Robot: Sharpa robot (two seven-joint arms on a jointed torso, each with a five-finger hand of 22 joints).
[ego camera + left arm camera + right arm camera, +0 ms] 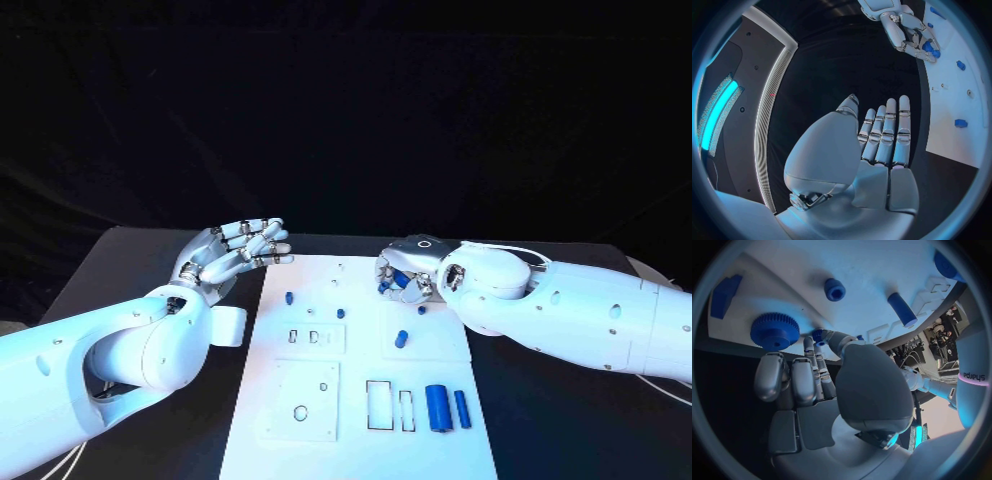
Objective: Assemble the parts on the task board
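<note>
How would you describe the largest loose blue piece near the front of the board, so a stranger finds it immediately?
Start from the white task board in the middle of the black table, and look at its near right part. Two blue bars lie there side by side, right of two empty rectangular slots. The piece you want is the thicker blue bar, the left one; its neighbour is clearly slimmer.

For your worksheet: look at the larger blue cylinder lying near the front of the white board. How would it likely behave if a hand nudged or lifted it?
The larger blue cylinder lies on its rounded side on the flat task board, so a sideways nudge would probably roll it. It looks like smooth, solid plastic: likely stiff, fairly light, perhaps slippery between metal fingers.
</note>
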